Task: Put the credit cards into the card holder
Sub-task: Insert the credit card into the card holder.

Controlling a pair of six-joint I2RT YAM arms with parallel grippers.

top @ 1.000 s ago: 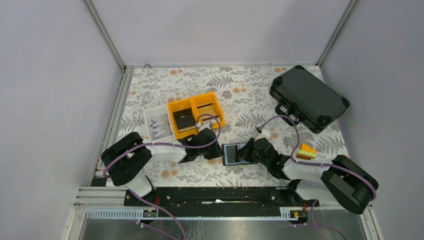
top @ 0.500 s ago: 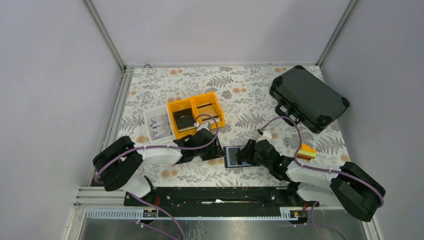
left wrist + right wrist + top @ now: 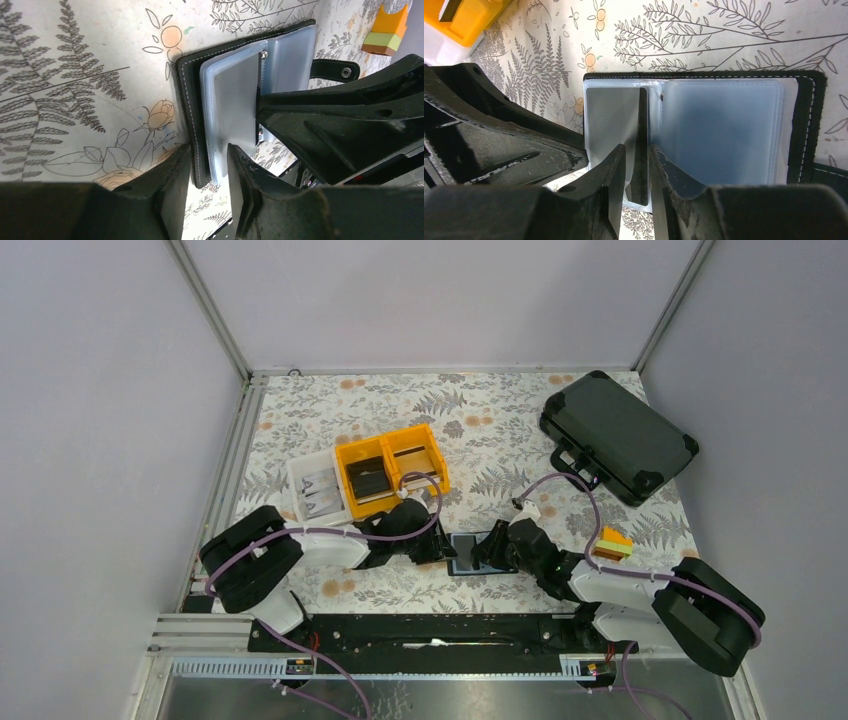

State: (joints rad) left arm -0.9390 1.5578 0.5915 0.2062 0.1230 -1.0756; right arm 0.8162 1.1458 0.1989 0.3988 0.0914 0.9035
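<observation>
The card holder [image 3: 468, 552] lies open on the floral table between my two grippers, its black cover [image 3: 190, 100] down and its clear sleeves [image 3: 724, 125] up. A grey credit card [image 3: 235, 100] sits in the left sleeve [image 3: 611, 115]. My left gripper [image 3: 207, 148] [image 3: 440, 548] is closing on the holder's left edge, cover and sleeves together. From the other side, my right gripper [image 3: 636, 148] [image 3: 485, 548] is over the grey card's dark stripe by the spine, with a slim gap showing, so it is open. More cards [image 3: 320, 490] lie in the bins.
A white bin [image 3: 300, 480] and a yellow two-part bin [image 3: 392, 468] stand just behind the left arm. A large black hard case [image 3: 615, 435] sits at the back right. A small orange, yellow and green block [image 3: 612, 542] rests by the right arm.
Both grippers widened, and the left one is now closing. The left gripper stayed at the holder's edge, and the holder now lies flatter between the two.
</observation>
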